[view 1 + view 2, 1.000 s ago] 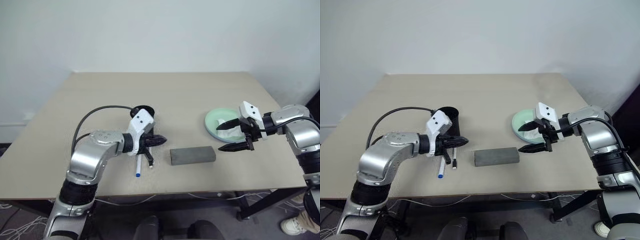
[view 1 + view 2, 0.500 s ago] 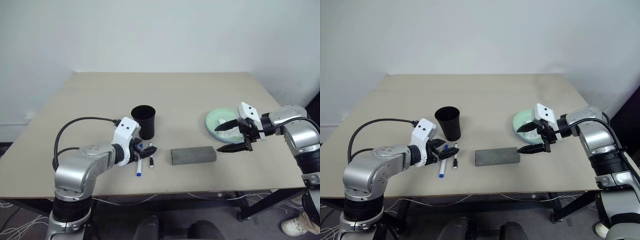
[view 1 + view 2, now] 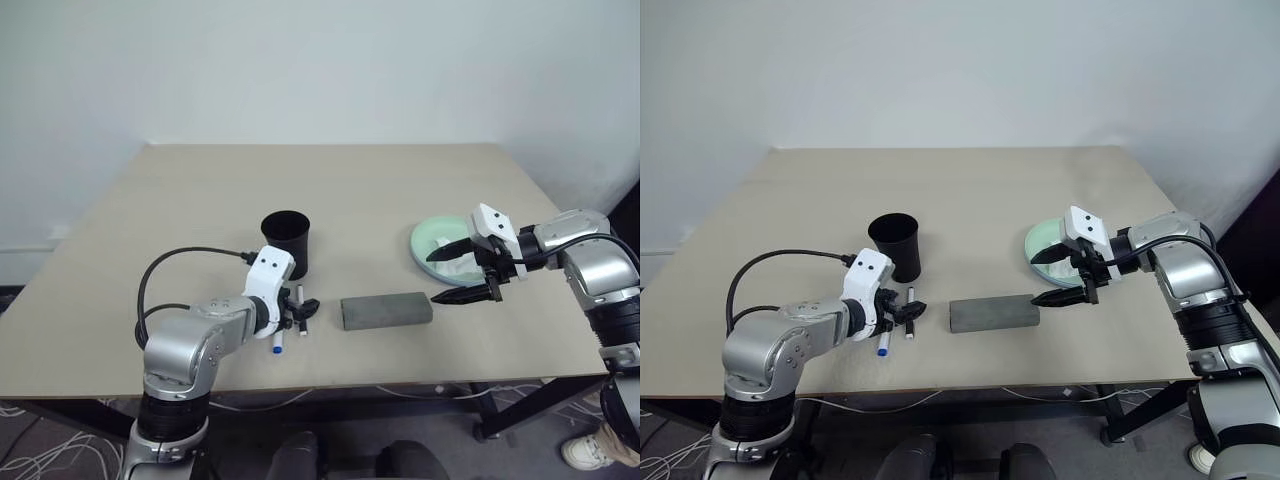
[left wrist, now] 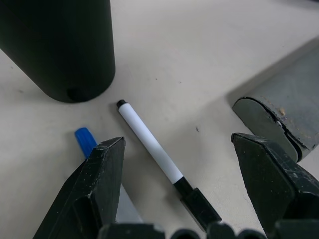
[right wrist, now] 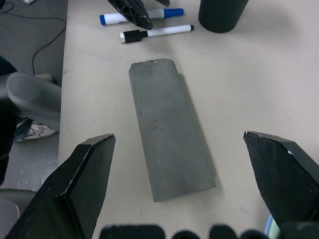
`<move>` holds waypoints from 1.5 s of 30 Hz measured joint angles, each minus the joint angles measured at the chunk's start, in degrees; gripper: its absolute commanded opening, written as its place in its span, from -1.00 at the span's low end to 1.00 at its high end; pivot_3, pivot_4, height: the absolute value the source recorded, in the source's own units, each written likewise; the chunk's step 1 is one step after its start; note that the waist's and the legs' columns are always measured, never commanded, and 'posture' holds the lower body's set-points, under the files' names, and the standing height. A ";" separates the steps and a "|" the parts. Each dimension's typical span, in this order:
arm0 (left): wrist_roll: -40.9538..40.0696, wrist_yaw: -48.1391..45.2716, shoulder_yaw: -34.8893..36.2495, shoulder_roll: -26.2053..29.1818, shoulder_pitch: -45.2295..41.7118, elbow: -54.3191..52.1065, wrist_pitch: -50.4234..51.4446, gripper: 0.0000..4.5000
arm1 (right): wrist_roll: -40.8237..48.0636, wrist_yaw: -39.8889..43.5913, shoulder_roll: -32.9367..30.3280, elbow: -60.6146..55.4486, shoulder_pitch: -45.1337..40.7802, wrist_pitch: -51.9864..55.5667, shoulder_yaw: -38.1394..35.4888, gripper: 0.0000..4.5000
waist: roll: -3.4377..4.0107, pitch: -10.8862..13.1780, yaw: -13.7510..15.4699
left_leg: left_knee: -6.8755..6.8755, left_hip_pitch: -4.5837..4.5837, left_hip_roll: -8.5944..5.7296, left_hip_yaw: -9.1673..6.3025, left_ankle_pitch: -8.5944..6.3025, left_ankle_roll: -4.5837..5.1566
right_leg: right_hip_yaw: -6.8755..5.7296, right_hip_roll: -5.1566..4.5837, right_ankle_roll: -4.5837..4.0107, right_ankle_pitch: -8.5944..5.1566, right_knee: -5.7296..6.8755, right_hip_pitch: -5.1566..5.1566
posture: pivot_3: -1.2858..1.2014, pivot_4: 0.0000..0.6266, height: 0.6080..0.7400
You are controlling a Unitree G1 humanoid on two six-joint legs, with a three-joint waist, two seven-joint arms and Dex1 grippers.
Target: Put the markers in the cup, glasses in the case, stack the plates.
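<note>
Left eye view, operator, your stock runs from largest to smallest. Table [image 3: 400,190]: beige top, carrying all the items below. Mint green plate [image 3: 428,237]: just behind your right gripper [image 3: 462,272], with crumpled white tissue [image 3: 447,250] lying in it; a second plate cannot be made out. Grey case [image 3: 386,310]: lid down, lying flat between your two grippers, its nearer end just below the right gripper's fingers, which stand wide apart and hold nothing. Black cup [image 3: 287,243]: upright, just beyond your left gripper [image 3: 300,313]. Blue-capped marker [image 4: 85,142]: flat on the table, partly under that gripper's one finger. Black-capped marker [image 4: 154,151]: flat, lying in the gap between the left gripper's spread fingers, untouched by either; nothing is gripped there.
</note>
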 measured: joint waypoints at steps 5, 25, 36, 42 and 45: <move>0.00 2.28 -0.48 -2.31 -0.19 1.20 2.83 0.60 | 0.00 0.00 0.27 0.00 -0.01 0.00 0.03 1.00 | 0.00 0.00 0.01 | 0.00 -0.01 -0.01 0.00 0.00 0.00 | 0.00 -0.04 0.00 0.00 0.00 0.00 | 0.03 -1.00 1.00; 0.09 6.33 -3.66 -3.41 -1.25 3.17 5.08 0.60 | -0.03 -0.05 0.28 -0.02 -0.02 0.00 0.03 1.00 | 0.04 -0.02 0.02 | -0.04 0.01 -0.03 0.00 -0.01 -0.01 | -0.16 -0.22 -0.02 0.05 -0.01 -0.01 | 0.03 -1.00 1.00; 0.95 7.09 -4.15 -3.07 -1.72 4.39 4.97 -0.48 | -0.03 -0.11 0.28 -0.03 -0.02 0.00 0.03 1.00 | 0.06 -0.04 0.02 | -0.07 0.00 -0.03 0.01 -0.01 -0.01 | -0.16 -0.24 -0.02 0.07 -0.09 -0.02 | 0.03 -1.00 1.00; 0.94 6.75 -5.40 -2.65 -1.99 4.42 4.91 -0.48 | -0.03 -0.15 0.29 -0.03 -0.02 0.02 0.03 1.00 | 0.09 -0.06 0.01 | -0.15 0.01 -0.03 0.01 -0.01 -0.01 | -0.15 -0.24 -0.02 0.07 -0.12 -0.06 | 0.03 -1.00 1.00; 0.91 6.30 -5.84 -2.09 -2.15 4.69 4.48 -0.48 | -0.03 -0.21 0.29 -0.03 -0.02 0.02 0.03 1.00 | 0.10 -0.06 0.02 | -0.17 0.01 -0.03 0.01 -0.01 -0.01 | -0.15 -0.24 -0.02 0.07 -0.12 -0.06 | 0.03 -1.00 1.00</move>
